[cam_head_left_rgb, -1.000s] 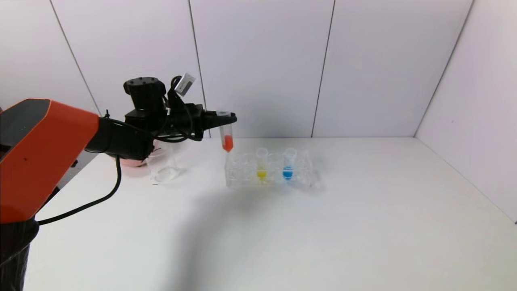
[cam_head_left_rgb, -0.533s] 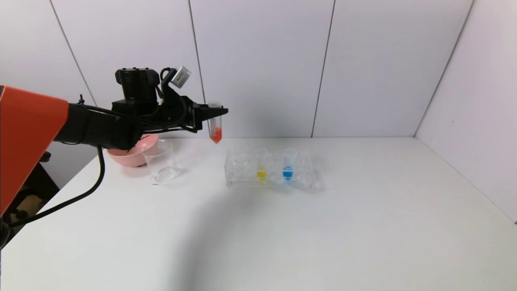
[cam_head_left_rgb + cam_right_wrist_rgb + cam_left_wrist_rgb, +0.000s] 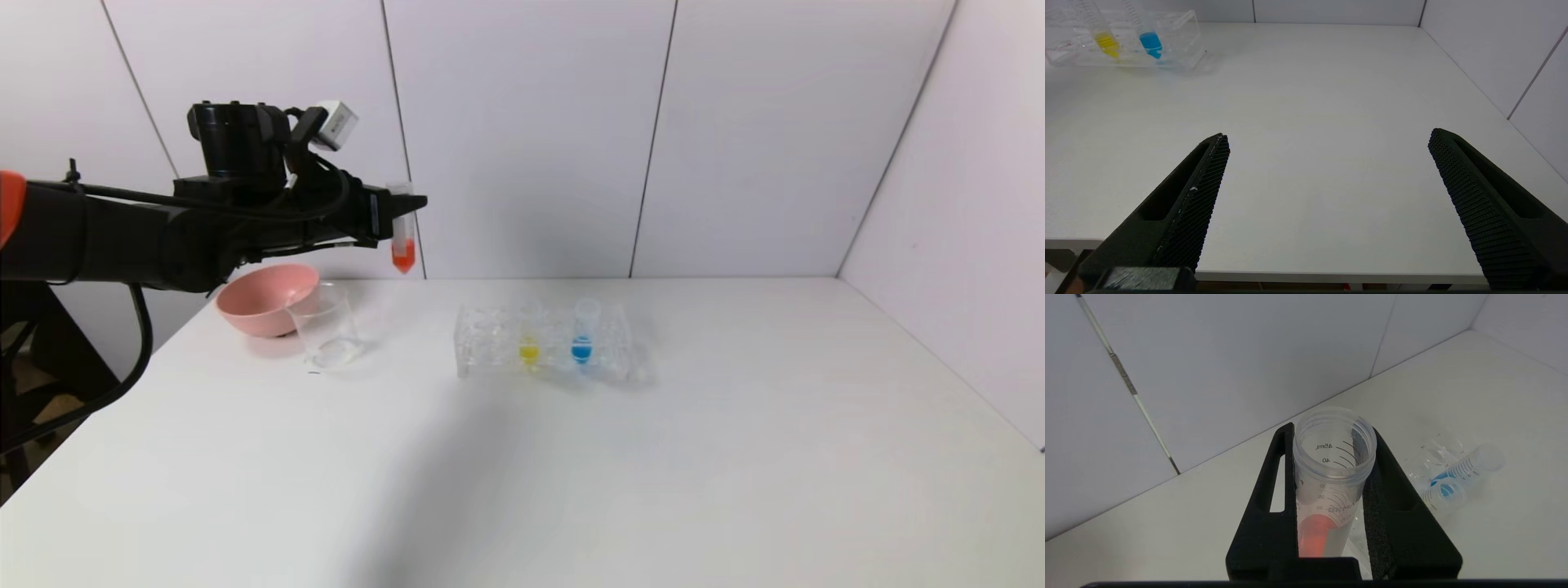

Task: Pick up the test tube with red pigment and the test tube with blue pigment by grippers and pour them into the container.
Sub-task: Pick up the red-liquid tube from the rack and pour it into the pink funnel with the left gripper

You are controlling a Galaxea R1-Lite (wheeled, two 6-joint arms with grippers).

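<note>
**Left gripper holding the red tube aloft above the desk's far left part; right gripper idle with fingers spread.**

Head view: the left gripper (image 3: 398, 214) is pinched on the test tube with red pigment (image 3: 402, 237), which hangs upright in the air, above and between the container (image 3: 325, 325) and the clear tube rack (image 3: 545, 341). The container stands near the desk's (image 3: 571, 474) far left corner, just beside the pink bowl (image 3: 265, 298). In the rack, toward the far edge, stand the yellow tube (image 3: 529, 336) and the test tube with blue pigment (image 3: 583, 333). Left wrist view: both black fingers (image 3: 1392, 514) press against the walls of the red tube (image 3: 1331, 477), its open mouth upward; the blue tube (image 3: 1457, 477) shows beyond. Right wrist view: the right gripper (image 3: 1327, 143) hovers at the desk's near edge, fingers (image 3: 1200, 196) wide apart, nothing between them; the rack (image 3: 1126, 41) lies well apart.
</note>
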